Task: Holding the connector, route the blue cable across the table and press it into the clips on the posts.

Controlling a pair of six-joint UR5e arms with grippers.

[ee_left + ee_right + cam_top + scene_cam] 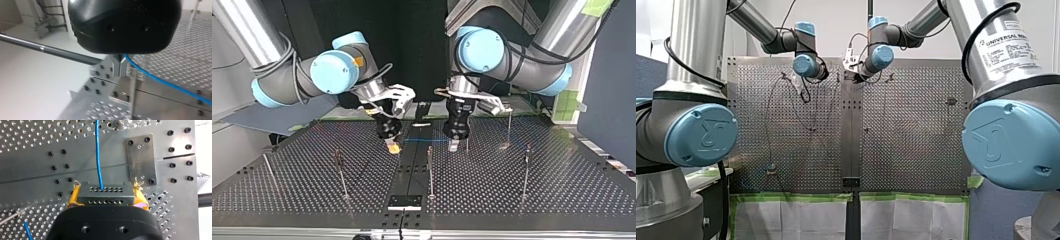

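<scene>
A grey connector (105,196) with rows of small holes sits between the yellow pads (73,198) of my right gripper (107,187), which is shut on it. The blue cable (98,152) leaves the connector's top and runs ahead over the perforated table. In the top view that cable (426,140) stretches level from my right gripper (393,147) to my left gripper (453,146). My left gripper (119,72), black with metal fingers, is shut on the cable (175,86), just above a thin post (132,97).
Several thin upright posts stand on the table, among them one in the middle (430,170), one at the top view's left (341,172) and one at its right (525,170). A small bolted plate (141,160) bridges the table's centre seam.
</scene>
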